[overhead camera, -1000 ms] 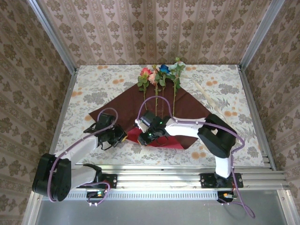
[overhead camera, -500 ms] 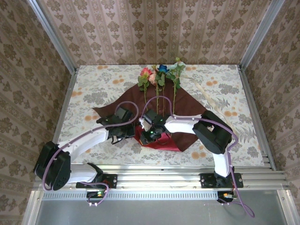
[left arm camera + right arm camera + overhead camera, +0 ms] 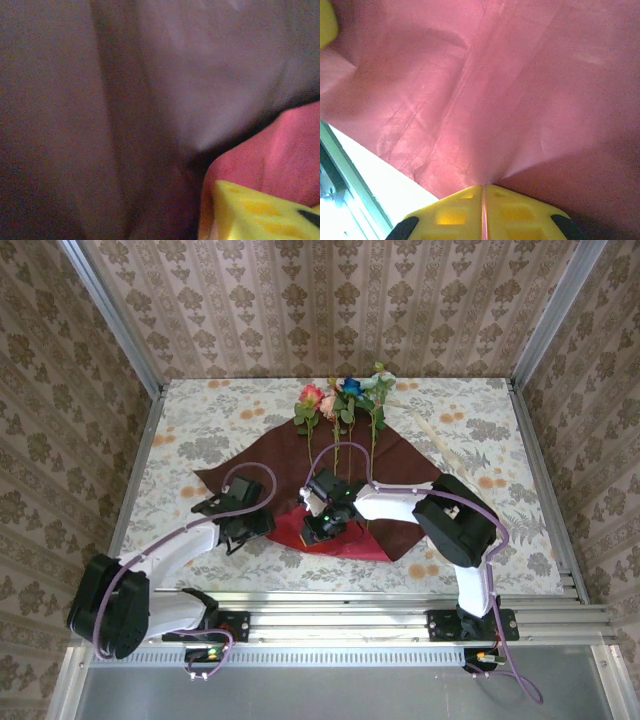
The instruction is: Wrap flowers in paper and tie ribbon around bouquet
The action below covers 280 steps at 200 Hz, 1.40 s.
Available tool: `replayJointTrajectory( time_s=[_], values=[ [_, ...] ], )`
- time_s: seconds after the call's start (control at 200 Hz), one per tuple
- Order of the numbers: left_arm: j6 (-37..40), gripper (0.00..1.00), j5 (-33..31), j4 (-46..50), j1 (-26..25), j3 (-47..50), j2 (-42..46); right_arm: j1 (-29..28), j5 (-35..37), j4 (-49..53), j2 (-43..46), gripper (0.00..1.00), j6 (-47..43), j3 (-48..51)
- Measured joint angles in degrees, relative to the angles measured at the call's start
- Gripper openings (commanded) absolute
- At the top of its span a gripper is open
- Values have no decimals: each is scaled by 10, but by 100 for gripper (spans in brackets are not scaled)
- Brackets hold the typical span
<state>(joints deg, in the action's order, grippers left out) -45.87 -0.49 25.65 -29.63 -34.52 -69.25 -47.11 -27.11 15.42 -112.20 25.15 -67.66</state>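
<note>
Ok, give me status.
Right gripper shut on large thin crimson-and-maroon paper sheet. Left gripper at sheet, grip unclear. Long-stemmed artificial flowers on it, unwrapped.

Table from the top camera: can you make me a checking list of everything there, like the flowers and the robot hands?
Surface: table covered by a floral cloth.
Job's things: flowers lie on the paper, heads at the far side; the paper's near corner is turned red side up; ribbon lies at its right edge.
Clutter: nothing seen.
Grippers: right gripper shut on the paper; left gripper at the paper, jaws unclear.
Cables: purple cables loop along both arms.
Surroundings: patterned walls; metal rail at the near edge.
</note>
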Motion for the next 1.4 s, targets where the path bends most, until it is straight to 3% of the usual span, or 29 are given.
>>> replayJointTrajectory(
  time_s=[0.135,0.2,0.4,0.695,0.945,1.4],
  values=[
    [9,10,7,-32,28,18,6,0,-4,0,-2,12,4,0],
    [16,0,12,-45,38,27,13,0,-4,0,-3,11,6,0],
    [24,0,24,-65,42,44,26,0,1,7,-3,14,13,-6],
    [21,0,24,-61,41,58,86,16,38,19,-14,13,64,-90],
    [23,0,14,-44,-8,55,89,45,41,10,-91,12,120,-123],
    [83,0,-65,14,-68,-9,72,46,42,13,-95,12,151,-132]
  ],
)
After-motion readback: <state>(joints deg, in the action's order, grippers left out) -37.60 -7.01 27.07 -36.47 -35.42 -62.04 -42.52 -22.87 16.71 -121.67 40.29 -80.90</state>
